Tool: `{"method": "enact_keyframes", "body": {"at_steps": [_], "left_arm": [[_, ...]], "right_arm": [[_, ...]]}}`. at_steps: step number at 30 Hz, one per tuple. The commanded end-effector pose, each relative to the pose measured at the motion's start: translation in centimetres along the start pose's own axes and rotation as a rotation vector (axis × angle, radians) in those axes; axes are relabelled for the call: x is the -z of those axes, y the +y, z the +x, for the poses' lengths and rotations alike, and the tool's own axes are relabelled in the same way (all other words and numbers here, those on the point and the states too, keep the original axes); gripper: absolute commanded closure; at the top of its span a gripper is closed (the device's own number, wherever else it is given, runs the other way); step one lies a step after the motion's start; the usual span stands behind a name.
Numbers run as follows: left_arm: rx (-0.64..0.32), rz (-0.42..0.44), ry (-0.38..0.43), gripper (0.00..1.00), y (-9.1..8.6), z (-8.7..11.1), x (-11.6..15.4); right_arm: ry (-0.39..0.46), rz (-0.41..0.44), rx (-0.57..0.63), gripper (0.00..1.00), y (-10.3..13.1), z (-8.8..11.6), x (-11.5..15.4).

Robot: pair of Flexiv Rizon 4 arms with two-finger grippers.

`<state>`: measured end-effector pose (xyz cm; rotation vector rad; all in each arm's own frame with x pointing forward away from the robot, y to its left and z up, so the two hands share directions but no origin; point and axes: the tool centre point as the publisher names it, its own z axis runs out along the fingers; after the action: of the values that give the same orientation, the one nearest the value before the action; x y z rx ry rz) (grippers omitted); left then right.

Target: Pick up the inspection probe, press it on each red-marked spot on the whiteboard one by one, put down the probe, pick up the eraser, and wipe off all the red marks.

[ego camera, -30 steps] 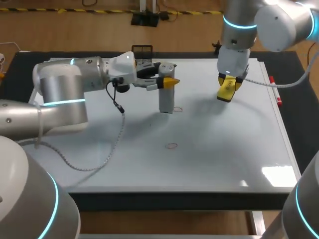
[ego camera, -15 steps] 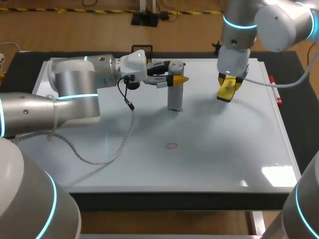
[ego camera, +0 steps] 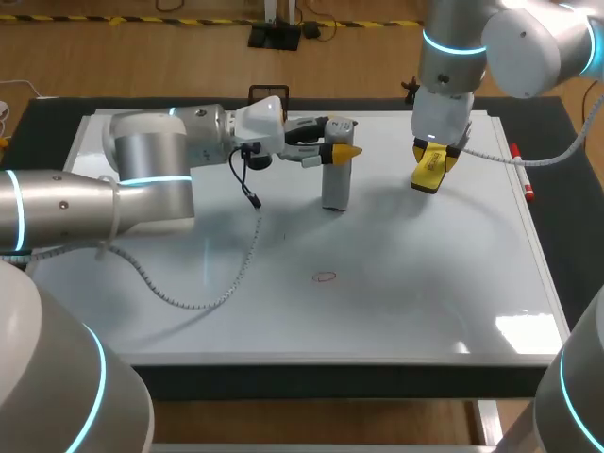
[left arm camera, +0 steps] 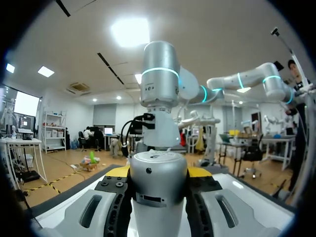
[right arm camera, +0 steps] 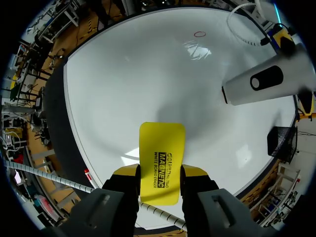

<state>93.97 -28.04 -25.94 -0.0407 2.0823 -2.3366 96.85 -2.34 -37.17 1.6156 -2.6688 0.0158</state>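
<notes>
So the biggest thing here is the whiteboard [ego camera: 425,311], lying flat and taking up nearly the whole table under both grippers. The left arm [ego camera: 142,179] comes in low across the board's far left part, and the right arm [ego camera: 453,66] hangs down from above over its far right part. The left gripper [ego camera: 340,151] is turned sideways and clamped on the inspection probe [ego camera: 336,184], a grey cylinder standing upright. Its yellow tips pinch the probe's upper part from both sides, and in the left wrist view the probe [left arm camera: 158,197] fills the gap between the fingers. The bottom end looks to be down on the board right under the gripper, though how hard it presses can't be told. The right gripper [ego camera: 434,151] points down and grips the yellow eraser [ego camera: 429,168] between its two fingers. The eraser sticks out past the fingertips and hangs above the board, not touching it. In the right wrist view the eraser [right arm camera: 162,163] sits square between the fingers, with the probe [right arm camera: 264,84] off to one side and well apart. A loose grey cable [ego camera: 236,255] dangles from the left wrist and loops over the board. A red marker [ego camera: 521,170] lies at the board's edge, out to the right gripper's right. The smallest thing is one red-marked spot [ego camera: 326,276], a little circle on the board on the robot's side of the left gripper, well apart from the probe.
</notes>
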Motion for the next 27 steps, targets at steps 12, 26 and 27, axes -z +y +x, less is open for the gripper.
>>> {"method": "enact_keyframes", "body": {"at_steps": [12,26,27], "left_arm": [[0.003,-0.003,-0.001,1.0,0.25,0.01,0.04],[-0.003,-0.017,-0.008,1.0,0.02,0.05,0.07],[-0.002,-0.019,-0.011,1.0,-0.05,0.04,0.07]], "right_arm": [[0.002,0.001,0.001,1.0,-0.07,0.02,0.05],[0.002,0.001,0.001,1.0,-0.07,0.02,0.05],[0.002,0.001,0.001,1.0,-0.07,0.02,0.05]]}}
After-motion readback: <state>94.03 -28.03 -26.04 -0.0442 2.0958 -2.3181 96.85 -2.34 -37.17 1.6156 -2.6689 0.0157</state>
